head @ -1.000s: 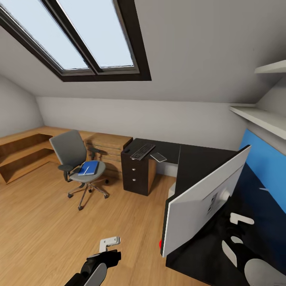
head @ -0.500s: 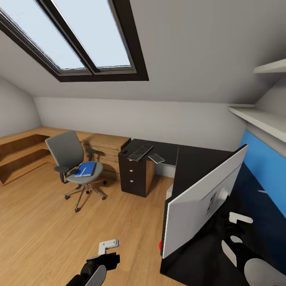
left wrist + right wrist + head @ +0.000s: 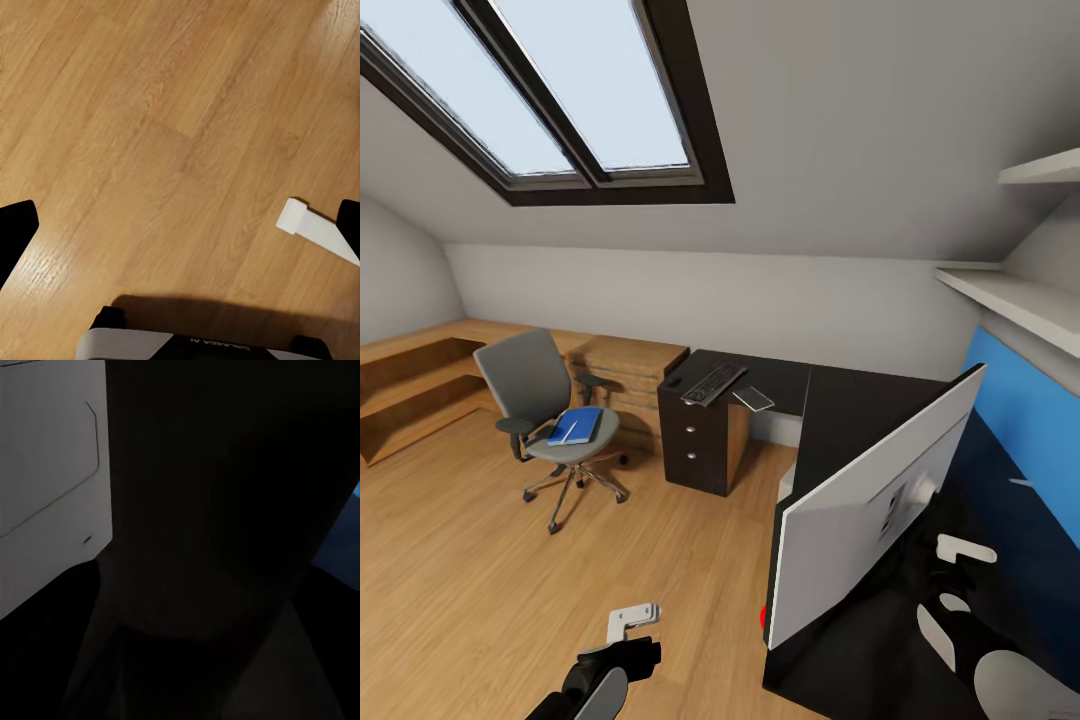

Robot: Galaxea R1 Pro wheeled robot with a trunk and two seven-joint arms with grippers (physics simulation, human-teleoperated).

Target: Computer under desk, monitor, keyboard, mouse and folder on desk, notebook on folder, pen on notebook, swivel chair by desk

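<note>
My head view is bright and evenly lit by the skylight (image 3: pixel 560 90), lines bowing at the edges. The right wrist view is almost black; the left shows a soft shadow on the floor (image 3: pixel 165 150).

Glossy black top on the desk (image 3: pixel 860 410), with a smooth blue back panel. Warm wood-plank floor (image 3: pixel 470 560), faint sheen. Grey cloth on the chair (image 3: pixel 540 385), chrome base. Silver-white smooth back on the monitor (image 3: pixel 860 500). Light wood on the cabinet (image 3: pixel 420 375).
</note>
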